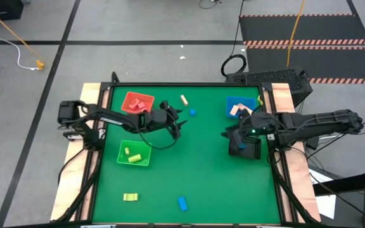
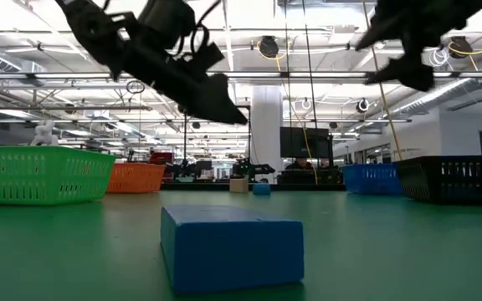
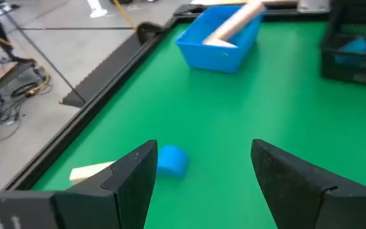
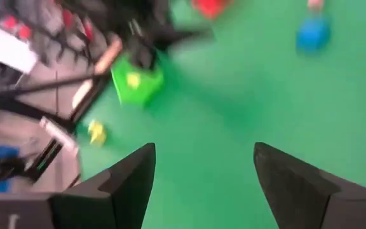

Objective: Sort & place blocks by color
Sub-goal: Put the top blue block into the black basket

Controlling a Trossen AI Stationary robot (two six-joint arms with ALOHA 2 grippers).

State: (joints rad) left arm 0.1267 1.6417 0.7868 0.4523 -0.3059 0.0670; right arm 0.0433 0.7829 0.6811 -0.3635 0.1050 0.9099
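Observation:
My left gripper (image 1: pixel 177 125) hangs open above the table's middle, right of the red tray (image 1: pixel 137 102); in its wrist view (image 3: pixel 202 175) a round blue block (image 3: pixel 171 160) and a tan bar (image 3: pixel 91 172) lie on the mat just ahead. My right gripper (image 1: pixel 229 135) is open too (image 4: pixel 202 172), held in the air beside the black mesh basket (image 1: pixel 247 147). Red blocks lie in the red tray, yellow ones in the green tray (image 1: pixel 134 154), and tan pieces (image 1: pixel 238 111) in the blue tray (image 1: pixel 238 102). A yellow block (image 1: pixel 130 197) and a blue cuboid (image 1: pixel 182 202) lie near the front edge.
The black basket holds a blue piece (image 3: pixel 352 46). The blue cuboid (image 2: pixel 231 247) stands close to the low camera. The table has a raised black rim (image 1: pixel 100 120) and wooden side rails. Open green mat lies across the middle and near the front.

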